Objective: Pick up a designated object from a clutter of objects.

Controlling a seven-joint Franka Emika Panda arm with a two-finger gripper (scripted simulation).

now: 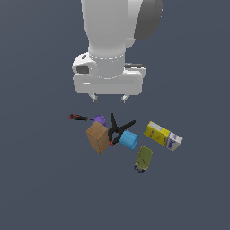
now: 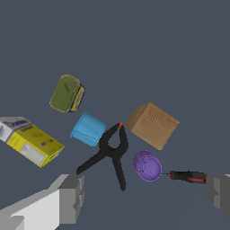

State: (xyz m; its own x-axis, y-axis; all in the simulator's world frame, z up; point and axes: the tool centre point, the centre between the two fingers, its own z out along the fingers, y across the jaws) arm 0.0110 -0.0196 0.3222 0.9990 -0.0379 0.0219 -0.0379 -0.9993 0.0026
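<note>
The olive-green can (image 1: 143, 158) with a dark blue label stands upright at the near edge of the clutter, and it also shows in the wrist view (image 2: 67, 93). My gripper (image 1: 109, 98) hangs open and empty above the far side of the clutter, over the purple cup and the clamp and well apart from the can. In the wrist view the gripper (image 2: 146, 197) has its two grey fingers (image 2: 72, 197) spread wide with nothing between them. The can stands free, next to the light blue cup (image 1: 129, 139) without touching it.
A brown box (image 1: 97, 137), a black clamp (image 1: 119, 127), a purple cup (image 1: 99, 120) and a red-handled tool (image 1: 78, 117) lie close together. A yellow-white carton (image 1: 163, 135) lies to the exterior view's right of the light blue cup. All rest on a dark grey floor.
</note>
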